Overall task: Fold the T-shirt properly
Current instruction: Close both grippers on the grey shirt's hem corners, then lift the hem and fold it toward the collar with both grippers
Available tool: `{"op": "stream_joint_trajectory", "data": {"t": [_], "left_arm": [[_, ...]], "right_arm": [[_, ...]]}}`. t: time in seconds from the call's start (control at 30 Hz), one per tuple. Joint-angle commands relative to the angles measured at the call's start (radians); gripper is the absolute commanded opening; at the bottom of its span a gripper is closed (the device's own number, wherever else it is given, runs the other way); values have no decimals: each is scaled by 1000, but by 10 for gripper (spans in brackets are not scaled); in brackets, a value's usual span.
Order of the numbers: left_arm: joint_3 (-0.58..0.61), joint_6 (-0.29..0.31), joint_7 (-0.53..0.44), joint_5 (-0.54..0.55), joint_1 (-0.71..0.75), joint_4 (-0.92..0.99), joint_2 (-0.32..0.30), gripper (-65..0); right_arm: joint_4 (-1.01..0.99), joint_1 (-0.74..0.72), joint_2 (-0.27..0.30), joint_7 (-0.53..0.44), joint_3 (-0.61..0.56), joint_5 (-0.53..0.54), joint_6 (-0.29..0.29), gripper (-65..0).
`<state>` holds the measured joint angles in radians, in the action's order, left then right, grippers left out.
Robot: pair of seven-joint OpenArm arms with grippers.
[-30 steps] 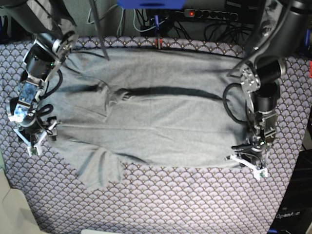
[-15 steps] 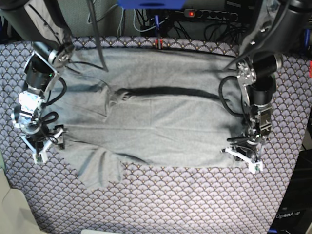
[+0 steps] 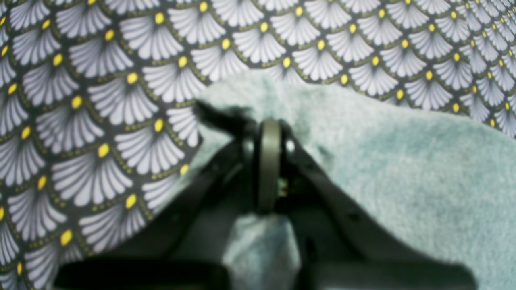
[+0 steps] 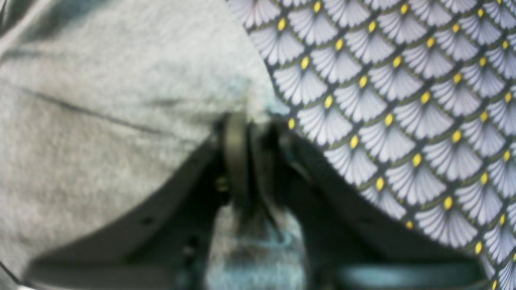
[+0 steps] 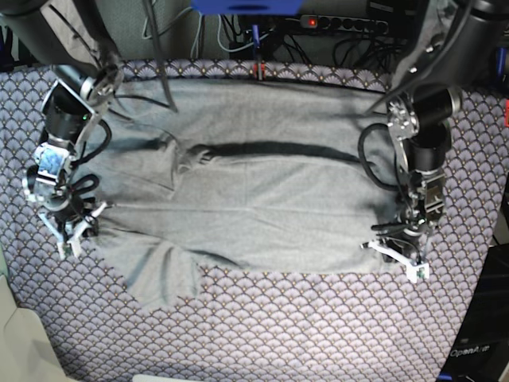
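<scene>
The light grey T-shirt [image 5: 262, 199] lies spread on the fan-patterned cloth [image 5: 318, 334], with one sleeve [image 5: 163, 274] sticking out at the front left. In the base view my left gripper [image 5: 395, 256] sits at the shirt's front right corner. The left wrist view shows it [image 3: 269, 129] shut on the grey fabric [image 3: 403, 173], with a tuft pinched between the jaws. My right gripper [image 5: 75, 231] is at the shirt's left edge. In the right wrist view it [image 4: 242, 121] is closing on the shirt's edge [image 4: 100, 100], low over the cloth [image 4: 403, 100].
A dark fold line [image 5: 262, 149] runs across the shirt's upper half. Behind the table's far edge are a power strip [image 5: 342, 24] and cables. A pale object [image 5: 20, 342] sits at the front left corner. Patterned cloth [image 3: 100, 100] surrounds the shirt.
My right gripper has moved in to the shirt's left edge and is closing from wide open onto the fabric. My left gripper has shifted slightly left, staying shut on the shirt's corner.
</scene>
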<state>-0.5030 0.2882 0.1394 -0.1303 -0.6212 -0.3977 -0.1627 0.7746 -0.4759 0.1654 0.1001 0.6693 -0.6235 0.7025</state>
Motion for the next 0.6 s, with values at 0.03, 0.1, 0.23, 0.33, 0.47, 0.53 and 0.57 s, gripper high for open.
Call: {"op": "stream_joint_trajectory", "data": {"t": [0.03, 0.1, 0.23, 0.33, 0.47, 0.53, 0.57], "left_arm": [[0, -1, 4, 2, -27, -22, -11, -650], [0, 4, 6, 2, -25, -66, -11, -650], [0, 7, 95, 2, 8, -186, -4, -650], [-1, 7, 165, 2, 54, -327, 4, -650], [-1, 9, 245, 2, 120, -496, 36, -650], [0, 9, 283, 2, 163, -588, 41, -650], [0, 9, 303, 4, 192, -634, 41, -650]], "right_arm": [[18, -28, 18, -21, -3, 9, -4, -650], [19, -27, 20, -23, -3, 9, -4, -650], [105, 22, 16, -23, -1, 9, -4, -650], [245, 72, -27, -23, -1, 9, -4, -650], [429, 154, -91, -23, 0, 9, -4, -650], [518, 200, -120, -23, 5, 9, -4, -650], [560, 228, -135, -23, 5, 9, -4, -650]]}}
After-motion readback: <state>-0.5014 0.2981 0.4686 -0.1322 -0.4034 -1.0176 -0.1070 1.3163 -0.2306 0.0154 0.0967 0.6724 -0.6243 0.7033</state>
